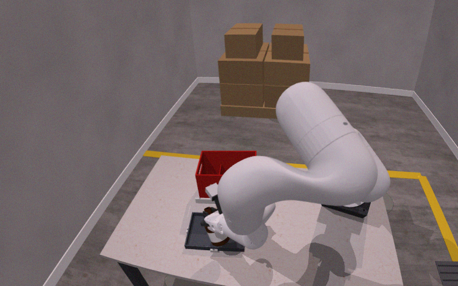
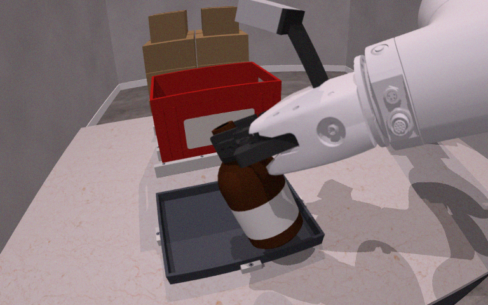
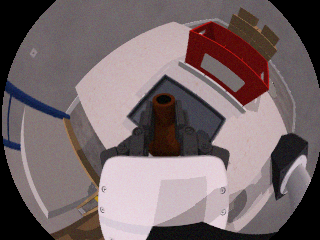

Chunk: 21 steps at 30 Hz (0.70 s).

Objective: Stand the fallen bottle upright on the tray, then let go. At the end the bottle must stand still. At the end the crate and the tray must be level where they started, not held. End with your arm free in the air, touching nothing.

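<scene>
A brown bottle (image 2: pixel 257 201) (image 1: pixel 216 238) (image 3: pixel 164 127) with a white label leans over the dark grey tray (image 2: pixel 194 222) (image 1: pixel 197 236) (image 3: pixel 207 116). Its neck points up and to the back left. Its base is low at the tray's right side; I cannot tell whether it touches the tray floor. My gripper (image 2: pixel 248 145) (image 3: pixel 164 108) is shut on the bottle's neck, reaching in from the right. In the top view the arm hides most of the bottle and the gripper.
A red crate (image 2: pixel 215 107) (image 1: pixel 216 168) (image 3: pixel 227 60) stands on a pale base just behind the tray. The tray lies near the table's (image 2: pixel 72 201) front edge. The arm's base (image 1: pixel 347 208) sits at the table's right. Cardboard boxes (image 1: pixel 263 70) are stacked on the floor far behind.
</scene>
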Tool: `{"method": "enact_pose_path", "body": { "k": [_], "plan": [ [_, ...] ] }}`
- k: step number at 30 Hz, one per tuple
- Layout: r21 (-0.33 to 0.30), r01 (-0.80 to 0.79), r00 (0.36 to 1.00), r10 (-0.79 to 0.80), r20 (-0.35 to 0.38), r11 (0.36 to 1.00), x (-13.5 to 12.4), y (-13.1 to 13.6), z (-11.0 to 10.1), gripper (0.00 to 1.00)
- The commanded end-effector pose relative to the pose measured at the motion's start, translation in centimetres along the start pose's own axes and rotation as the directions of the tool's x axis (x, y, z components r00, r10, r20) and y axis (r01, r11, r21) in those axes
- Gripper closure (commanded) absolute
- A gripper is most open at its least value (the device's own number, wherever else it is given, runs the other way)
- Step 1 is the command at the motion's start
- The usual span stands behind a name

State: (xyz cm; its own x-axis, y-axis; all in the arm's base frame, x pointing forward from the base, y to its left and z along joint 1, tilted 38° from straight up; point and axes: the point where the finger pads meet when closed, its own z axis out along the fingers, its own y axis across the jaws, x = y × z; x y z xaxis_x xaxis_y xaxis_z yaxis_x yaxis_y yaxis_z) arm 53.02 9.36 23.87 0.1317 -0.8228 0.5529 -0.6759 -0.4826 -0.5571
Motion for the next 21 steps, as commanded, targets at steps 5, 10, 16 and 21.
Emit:
{"method": "enact_pose_path", "body": {
  "k": [5,10,16,21],
  "plan": [
    [0.001,-0.001,1.0,0.001,-0.001,1.0,0.05,-0.05,-0.01,1.0],
    [0.001,-0.001,1.0,0.001,-0.006,1.0,0.04,-0.05,0.0,1.0],
    [0.001,-0.002,1.0,0.002,-0.017,1.0,0.02,-0.07,0.02,1.0],
    [0.001,-0.003,0.999,0.003,-0.042,1.0,-0.03,-0.1,0.06,1.0]
  ]
}}
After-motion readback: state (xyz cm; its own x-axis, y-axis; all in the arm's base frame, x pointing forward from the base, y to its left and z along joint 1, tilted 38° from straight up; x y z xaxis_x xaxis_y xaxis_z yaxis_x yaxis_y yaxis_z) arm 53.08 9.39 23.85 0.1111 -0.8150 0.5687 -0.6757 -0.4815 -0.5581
